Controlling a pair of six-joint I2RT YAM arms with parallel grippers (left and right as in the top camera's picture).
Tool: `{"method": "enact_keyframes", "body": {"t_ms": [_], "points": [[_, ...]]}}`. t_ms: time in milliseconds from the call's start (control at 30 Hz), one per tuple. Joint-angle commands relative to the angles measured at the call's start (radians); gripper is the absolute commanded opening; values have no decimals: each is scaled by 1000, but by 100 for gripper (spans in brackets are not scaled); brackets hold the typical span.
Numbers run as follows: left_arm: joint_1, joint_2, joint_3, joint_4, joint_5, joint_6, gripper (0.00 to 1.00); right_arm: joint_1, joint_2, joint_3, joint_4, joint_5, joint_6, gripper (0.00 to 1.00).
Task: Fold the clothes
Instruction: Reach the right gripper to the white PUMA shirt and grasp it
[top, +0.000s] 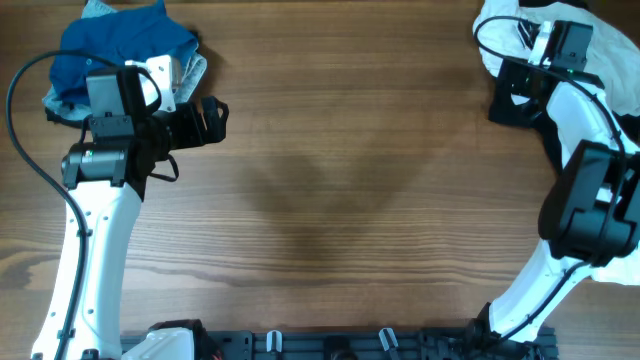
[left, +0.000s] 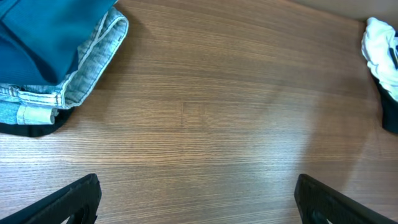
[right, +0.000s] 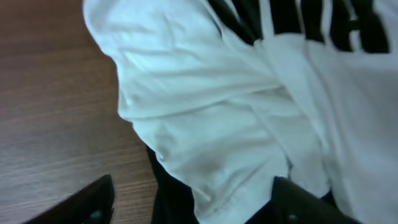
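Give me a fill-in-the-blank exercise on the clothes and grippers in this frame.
1. The left gripper hovers over the bare table with its jaws ____.
2. The white garment under the right gripper carries ____ lettering.
3. The cloth lying over the denim is ____ in colour.
Missing words: open; black; blue.
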Motion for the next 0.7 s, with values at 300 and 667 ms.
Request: {"method": "enact_keyframes", "body": {"t_ms": [300, 667], "points": [[-8, -11, 16, -16, 26, -10, 100, -2, 135, 19, 71, -34, 29, 54], [-8, -11, 16, -26, 26, -10, 100, -13, 107, 19, 60, -115, 45, 49]]}}
